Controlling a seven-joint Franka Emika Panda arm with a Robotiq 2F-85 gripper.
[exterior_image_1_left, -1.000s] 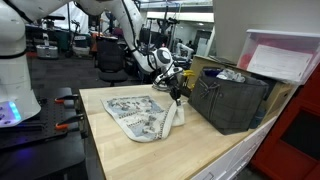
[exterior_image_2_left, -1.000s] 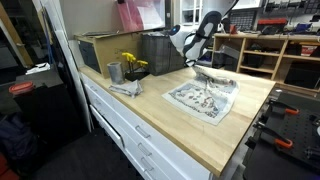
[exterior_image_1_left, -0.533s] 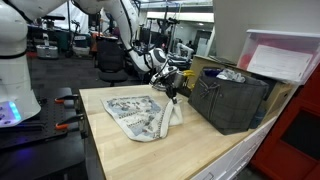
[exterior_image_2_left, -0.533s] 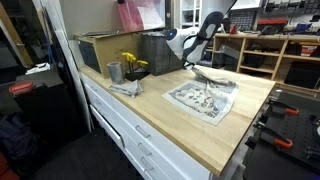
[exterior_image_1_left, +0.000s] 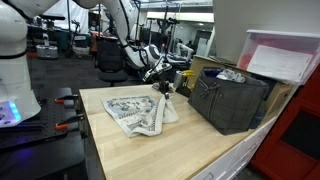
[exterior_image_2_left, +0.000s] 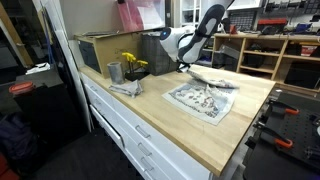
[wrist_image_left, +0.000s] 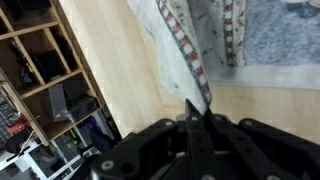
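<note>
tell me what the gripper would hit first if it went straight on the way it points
The gripper, shut on a corner of the patterned cloth, points down. It would probably meet the cloth's hanging fold first, then the wooden tabletop; depth is unclear.

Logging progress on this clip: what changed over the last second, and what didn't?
The gripper stayed shut on the edge of the patterned cloth and shifted sideways, drawing that lifted edge with it. Nothing was let go. The rest of the cloth, the dark basket and the metal cup stayed put.
</note>
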